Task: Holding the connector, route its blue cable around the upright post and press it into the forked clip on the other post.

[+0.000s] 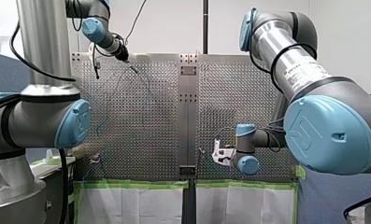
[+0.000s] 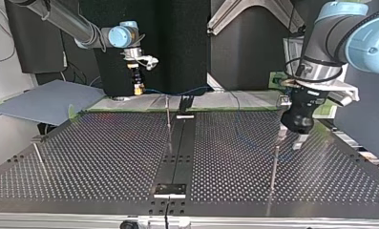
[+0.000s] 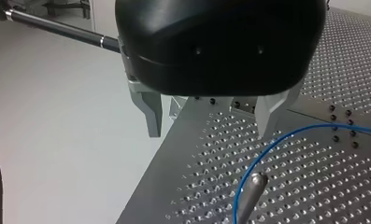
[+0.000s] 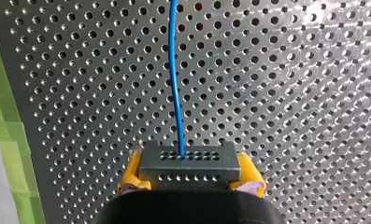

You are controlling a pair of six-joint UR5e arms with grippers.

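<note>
Closest, the right pincer (image 4: 189,169) is clenched on the grey connector (image 4: 188,161), its yellow pads (image 4: 131,175) squeezing both sides. Ahead of it the blue cable (image 4: 175,79) leaves the connector's face and runs away over the perforated bench (image 4: 290,93). Across the bench, the left pincer (image 3: 210,128) hangs released, metal fingers (image 3: 150,112) spread. Ahead of and below them the cable curves just beside the tip of the upright post (image 3: 252,186).

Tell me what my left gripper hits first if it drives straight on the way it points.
Most likely the upright post, whose tip stands just ahead of my left gripper with the blue cable curving around it. Depth is unclear: it could slip past onto the perforated table.
</note>
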